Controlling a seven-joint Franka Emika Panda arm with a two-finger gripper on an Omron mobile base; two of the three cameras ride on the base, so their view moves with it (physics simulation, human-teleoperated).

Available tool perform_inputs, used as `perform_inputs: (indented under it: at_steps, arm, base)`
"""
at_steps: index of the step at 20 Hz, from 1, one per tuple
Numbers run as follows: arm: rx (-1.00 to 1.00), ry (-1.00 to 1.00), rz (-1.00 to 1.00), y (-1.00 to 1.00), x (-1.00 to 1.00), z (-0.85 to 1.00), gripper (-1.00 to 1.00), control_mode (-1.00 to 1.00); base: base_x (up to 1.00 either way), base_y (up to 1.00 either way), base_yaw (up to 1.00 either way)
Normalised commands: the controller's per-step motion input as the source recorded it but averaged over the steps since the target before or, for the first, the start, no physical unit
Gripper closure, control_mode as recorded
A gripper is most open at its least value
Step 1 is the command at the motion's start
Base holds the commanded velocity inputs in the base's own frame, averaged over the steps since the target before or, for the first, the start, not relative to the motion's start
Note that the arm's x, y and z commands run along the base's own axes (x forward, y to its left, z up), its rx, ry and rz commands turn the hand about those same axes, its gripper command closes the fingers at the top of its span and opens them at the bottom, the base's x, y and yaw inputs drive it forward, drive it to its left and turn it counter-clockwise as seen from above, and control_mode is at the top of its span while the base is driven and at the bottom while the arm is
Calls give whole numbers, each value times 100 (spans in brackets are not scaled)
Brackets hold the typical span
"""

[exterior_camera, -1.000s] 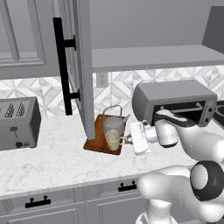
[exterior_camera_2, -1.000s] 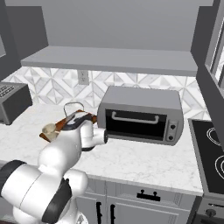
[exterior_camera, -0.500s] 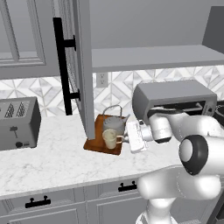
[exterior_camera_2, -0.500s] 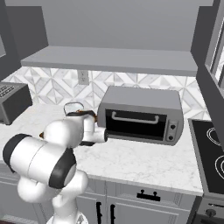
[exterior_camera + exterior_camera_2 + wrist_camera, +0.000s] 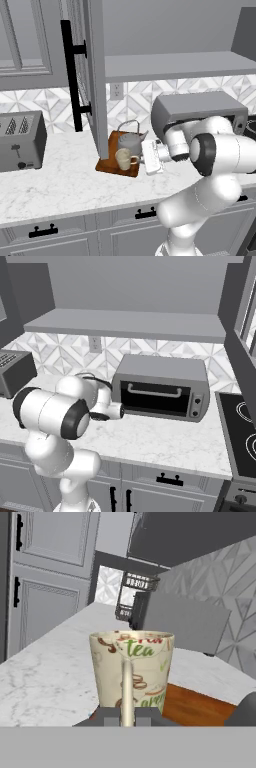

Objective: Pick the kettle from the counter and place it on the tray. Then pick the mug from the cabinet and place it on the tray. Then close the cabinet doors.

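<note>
Gripper (image 5: pixel 127 717) fingers pinch the handle of the cream mug (image 5: pixel 123 159), which is held over the front of the wooden tray (image 5: pixel 107 166). Around them: the marble counter (image 5: pixel 55 182), an open cabinet door (image 5: pixel 92 75), the tray, then the grey kettle (image 5: pixel 130 141) just behind the mug.

Cream mug (image 5: pixel 132 668) with brown-green print, reddish-brown tray (image 5: pixel 109 166), grey kettle (image 5: pixel 131 142).

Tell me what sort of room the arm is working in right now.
A rendered home kitchen, by the look of it: a marble-patterned counter over grey drawers, a toaster and toaster oven against a tiled backsplash, and a stovetop at the right. A mug is held over a tray where a kettle sits.
</note>
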Motion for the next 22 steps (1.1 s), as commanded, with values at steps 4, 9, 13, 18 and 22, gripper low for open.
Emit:
perform_inputs:
  at_steps: [4, 9, 13, 18, 22]
  arm:
    - [0, 0, 0, 5, 21, -23, 100, -100]
    - [0, 0, 0, 2, 24, -16, 100, -100]
    - [0, 0, 0, 1, 15, -14, 100, -100]
    - [0, 0, 0, 0, 0, -5, -100, -100]
    - [0, 0, 0, 0, -6, 2, -100, -100]
  base:
    - [0, 0, 0]
    - [0, 0, 0]
    - [0, 0, 0]
    - [0, 0, 0]
    - [0, 0, 0]
